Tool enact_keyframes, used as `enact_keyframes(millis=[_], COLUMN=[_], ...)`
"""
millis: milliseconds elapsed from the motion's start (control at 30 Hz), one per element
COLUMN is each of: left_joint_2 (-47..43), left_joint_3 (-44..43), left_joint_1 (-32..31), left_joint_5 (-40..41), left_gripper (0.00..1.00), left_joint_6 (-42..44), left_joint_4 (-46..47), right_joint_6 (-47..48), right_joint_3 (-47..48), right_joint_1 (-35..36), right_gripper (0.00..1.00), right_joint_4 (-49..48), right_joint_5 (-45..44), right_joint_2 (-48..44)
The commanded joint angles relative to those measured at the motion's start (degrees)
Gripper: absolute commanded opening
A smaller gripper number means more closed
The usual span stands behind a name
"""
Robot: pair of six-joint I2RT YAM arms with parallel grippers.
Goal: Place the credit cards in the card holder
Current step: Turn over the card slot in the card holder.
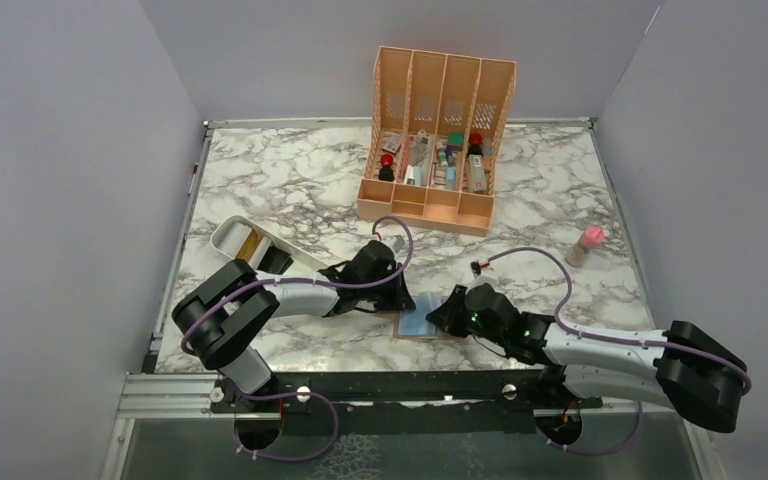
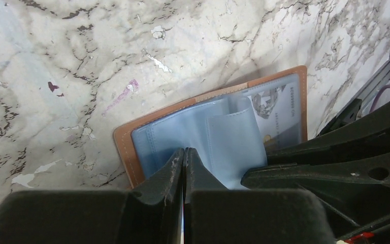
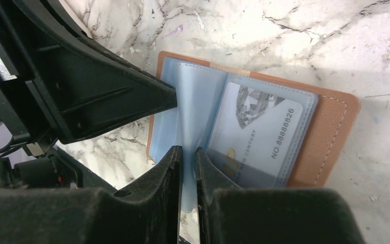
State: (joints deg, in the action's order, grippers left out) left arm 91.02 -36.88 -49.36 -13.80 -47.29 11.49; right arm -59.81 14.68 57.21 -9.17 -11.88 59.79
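The brown card holder point(image 1: 420, 326) lies open on the marble between my two grippers, its light blue inside facing up. A pale credit card point(image 3: 259, 137) printed with a number sits in its right clear pocket, and it also shows in the left wrist view point(image 2: 279, 109). My right gripper point(image 3: 188, 150) is slightly open around a raised light blue sleeve point(image 3: 198, 101) of the holder. My left gripper point(image 2: 184, 151) is shut, its tips resting on the holder's left side point(image 2: 157, 137). I cannot tell whether it pinches anything. In the top view the left gripper point(image 1: 401, 300) and right gripper point(image 1: 440, 316) meet over the holder.
A white oblong tray point(image 1: 228, 233) with small items lies at the left, beside the left arm. A tall peach compartment organizer point(image 1: 435, 150) with small bottles stands at the back. A small pink-capped bottle point(image 1: 587, 245) stands at the right.
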Motion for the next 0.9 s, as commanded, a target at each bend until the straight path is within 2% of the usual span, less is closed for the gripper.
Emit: enact_keyframes(millis=[0,333,467,633,867], left_joint_2=[1.5,1.9,0.4,-0.8,0.7], left_joint_3=[0.0,0.7,0.9,0.9,-1.7], left_joint_1=[0.0,0.0,-0.1,-0.5,-2.9], left_joint_5=[1.7,-2.8,-4.0,-5.3,-6.1], left_gripper=[0.04,0.04,0.04,0.05,0.07], left_joint_6=[1.3,-0.5,-1.4,-2.2,-3.0], left_joint_4=[0.8,5.3,5.8,6.7,7.2], right_joint_6=[-0.8,-0.6,0.0,1.1,2.4], right_joint_3=[-1.7,-1.8,-0.9,2.2,9.0], right_joint_1=[-0.7,-1.3,-1.4,-1.4,-1.4], right_gripper=[0.19,0.22,0.28,0.39,0.47], right_joint_4=[-6.5,-7.7,-5.7,1.8,18.5], right_joint_5=[2.3,3.7,3.1,0.6,-5.2], right_joint_2=[-1.3,0.9,1.1,0.4,-2.9])
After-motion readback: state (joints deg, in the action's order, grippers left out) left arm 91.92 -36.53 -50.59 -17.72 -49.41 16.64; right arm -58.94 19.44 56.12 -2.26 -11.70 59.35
